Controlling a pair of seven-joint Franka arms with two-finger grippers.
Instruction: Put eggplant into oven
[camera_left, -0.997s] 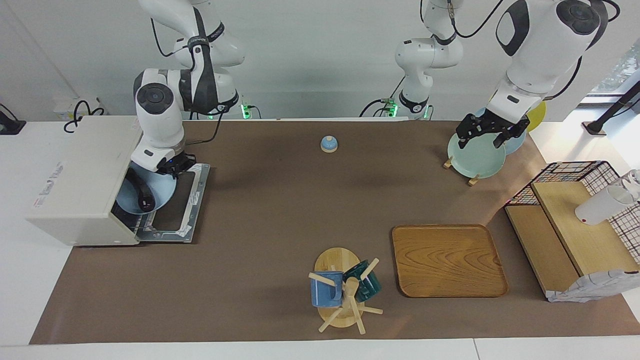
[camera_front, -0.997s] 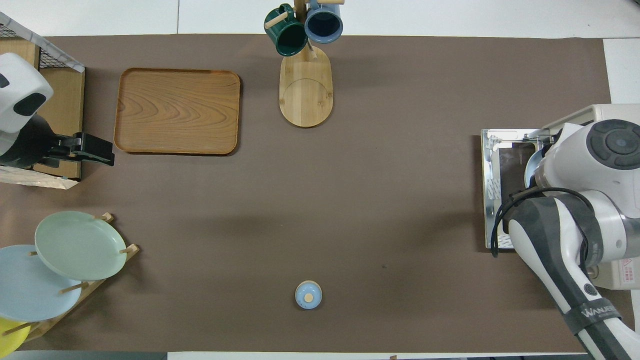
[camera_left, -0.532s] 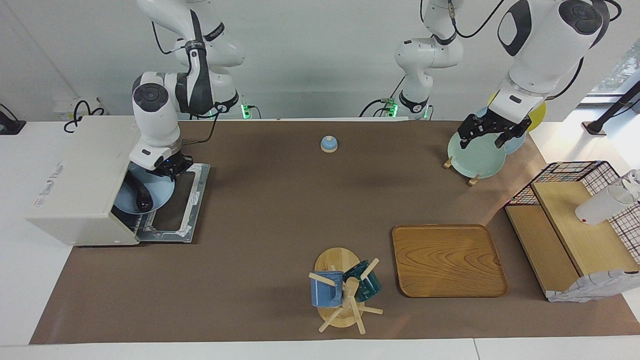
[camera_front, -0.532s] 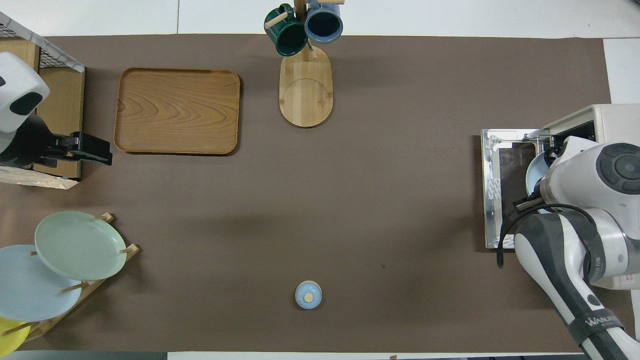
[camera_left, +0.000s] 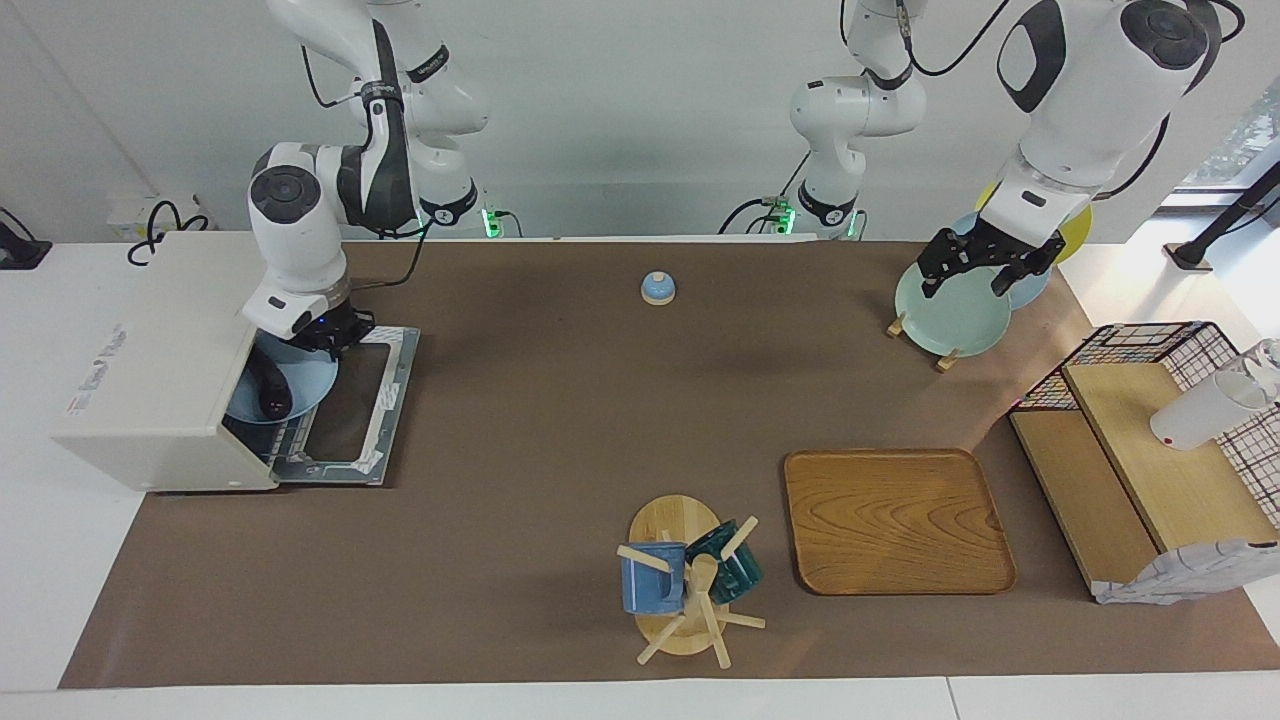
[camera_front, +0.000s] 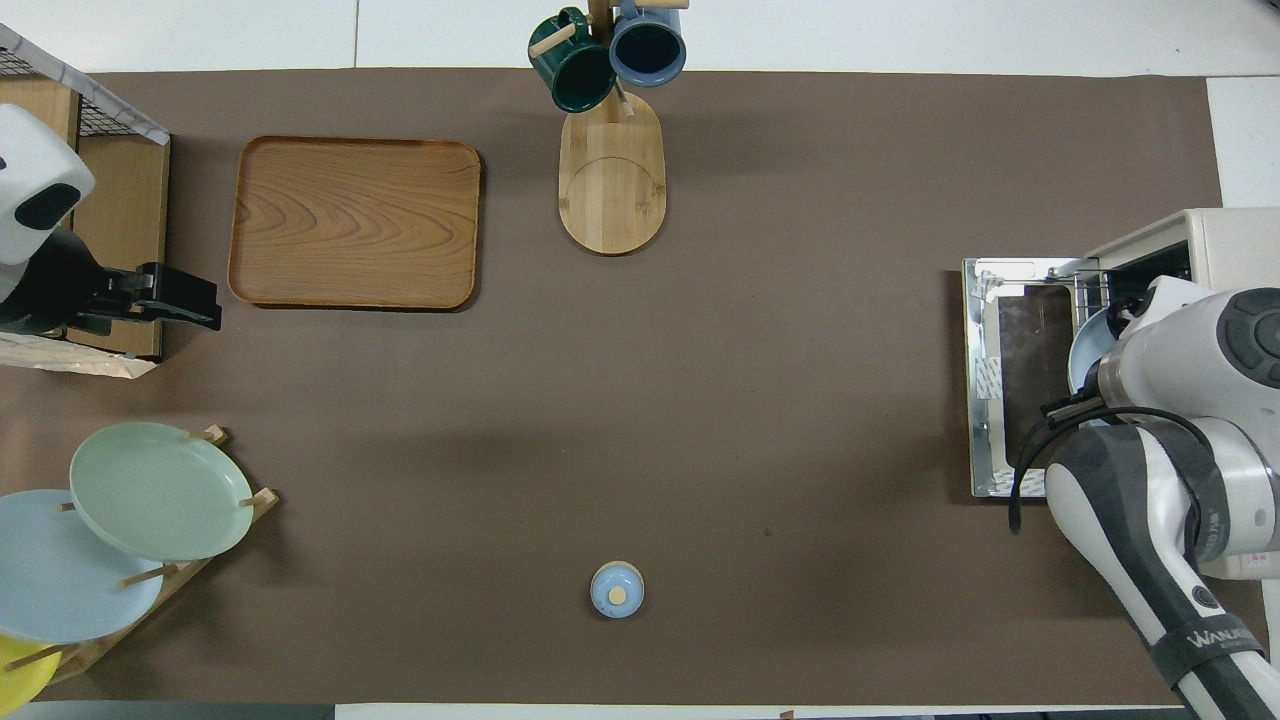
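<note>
The dark purple eggplant (camera_left: 270, 386) lies on a light blue plate (camera_left: 305, 385), which sits partly inside the off-white oven (camera_left: 150, 370). The oven's door (camera_left: 362, 400) lies folded down flat. My right gripper (camera_left: 326, 338) is shut on the plate's rim at the oven's mouth. In the overhead view the right arm hides the eggplant, and only the plate's edge (camera_front: 1086, 345) shows beside the oven (camera_front: 1205, 235). My left gripper (camera_left: 975, 270) waits open in the air at the left arm's end of the table, holding nothing.
A plate rack with a green plate (camera_left: 950, 315), a blue one and a yellow one stands near the left arm's base. A wooden tray (camera_left: 895, 520), a mug tree (camera_left: 690, 580), a small blue bell (camera_left: 657, 288) and a wire shelf (camera_left: 1150, 440) are also on the table.
My right gripper has slid the plate with the eggplant deeper into the oven. The left gripper has stayed still.
</note>
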